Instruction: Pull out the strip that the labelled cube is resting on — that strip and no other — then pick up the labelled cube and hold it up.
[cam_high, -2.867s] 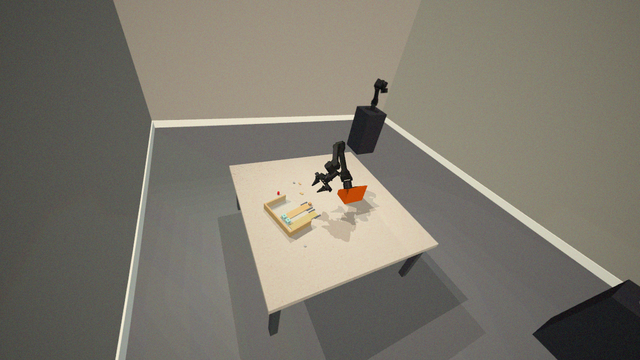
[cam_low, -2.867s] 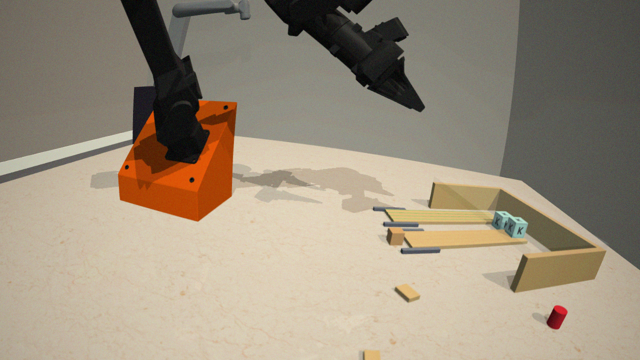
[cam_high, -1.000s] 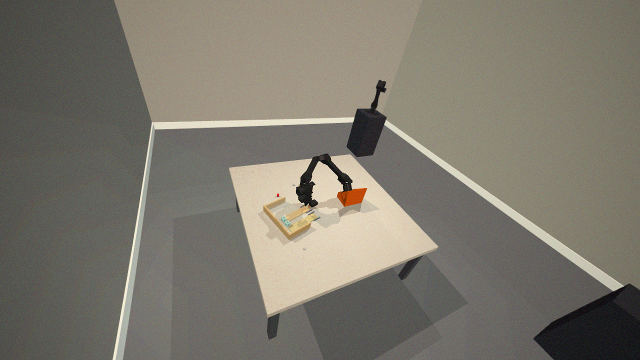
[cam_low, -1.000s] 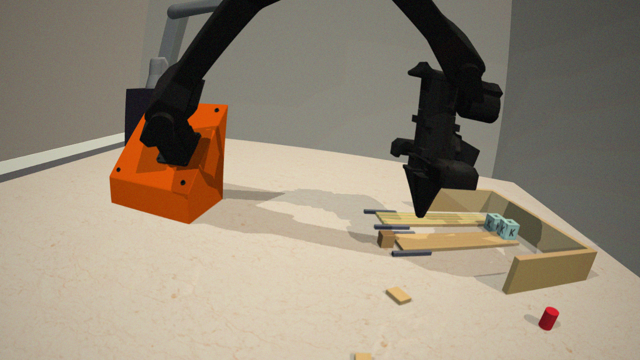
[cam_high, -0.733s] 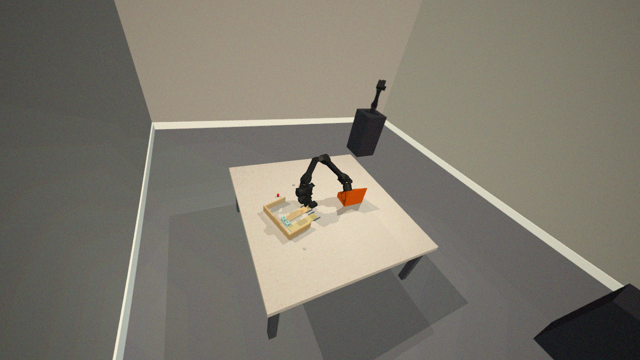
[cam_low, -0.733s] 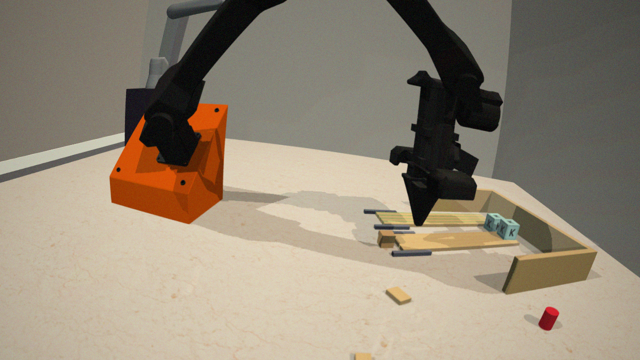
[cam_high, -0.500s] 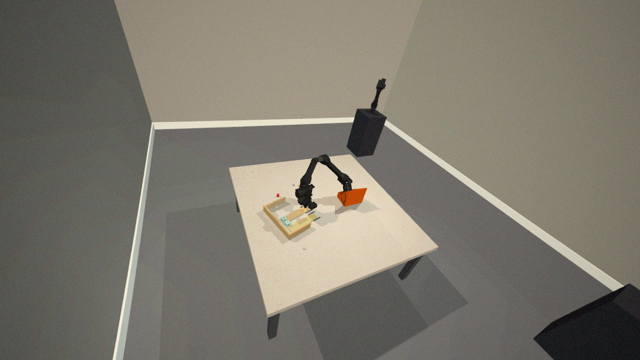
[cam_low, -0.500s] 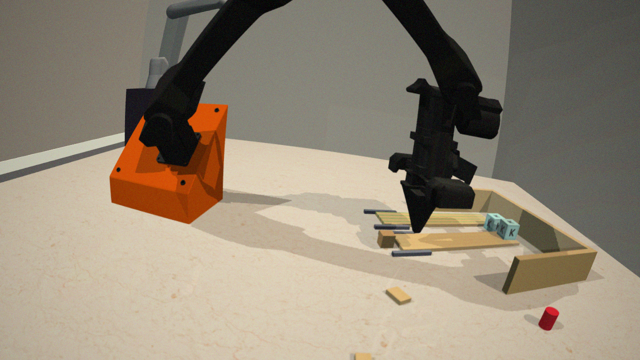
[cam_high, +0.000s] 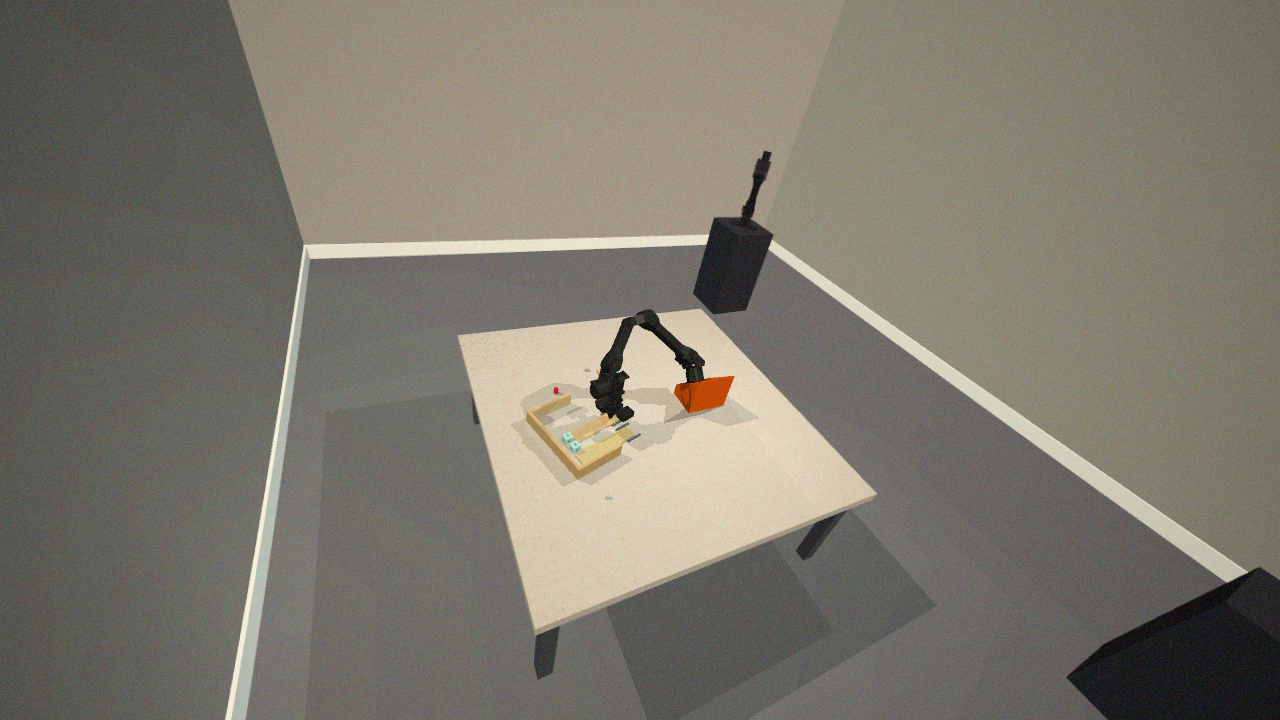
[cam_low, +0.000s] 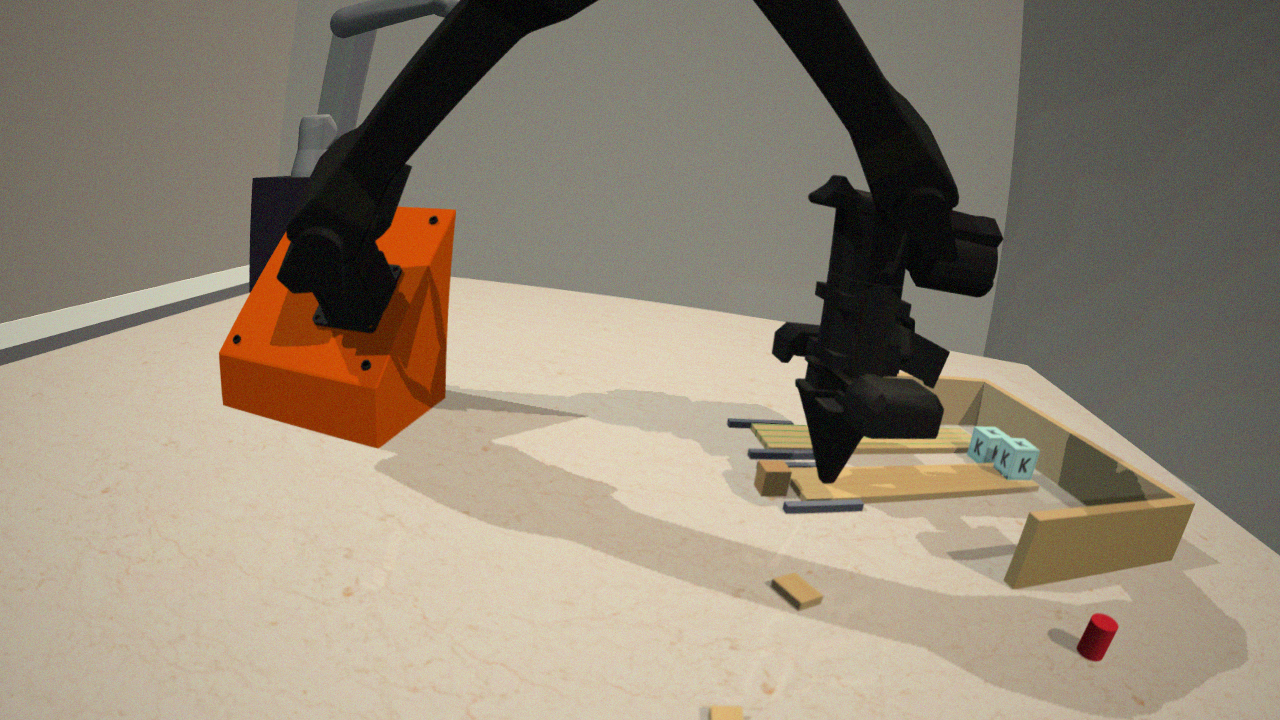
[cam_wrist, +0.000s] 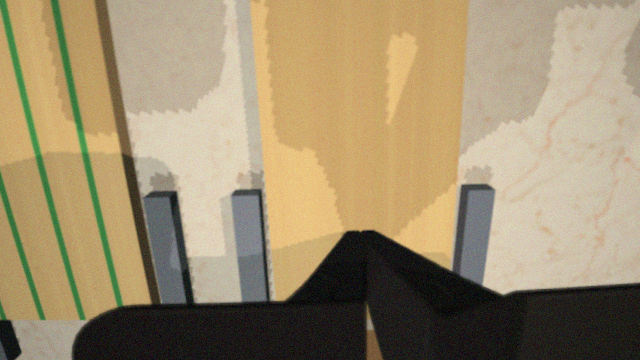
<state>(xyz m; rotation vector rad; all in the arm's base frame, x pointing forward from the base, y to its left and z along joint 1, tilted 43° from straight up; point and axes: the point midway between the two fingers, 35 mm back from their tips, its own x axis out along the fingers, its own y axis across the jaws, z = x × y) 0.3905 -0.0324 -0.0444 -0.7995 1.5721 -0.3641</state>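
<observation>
Small wooden block (cam_low: 771, 478) on the desk (cam_high: 716, 501) (cam_low: 268, 555) (cam_wrist: 550, 235), just off the near end of the plain strip (cam_high: 590, 428) (cam_low: 913, 481) (cam_wrist: 360, 100). End effector (cam_high: 617, 416) (cam_low: 828, 479) (cam_wrist: 359, 244) pinched fully shut, nothing in it, pointing down over the near part of that same strip. Contact with the wood? Can't tell. Striped strip (cam_high: 608, 444) (cam_low: 778, 436) (cam_wrist: 85, 200) off to one side, roughly parallel. Farther out, two K cubes (cam_high: 571, 441) (cam_low: 1003, 453) side by side at the strips' far ends, low wooden wall (cam_high: 554, 445) (cam_low: 1074, 447) beyond. Key bit imo: long axis running from the base side out to the cubes, so probably a pull straight back toward the base, away from them. Plain strip probably the target, neither strip out yet, no cube lifted. Any sideways drift could nudge the wrong strip, so careful there.
</observation>
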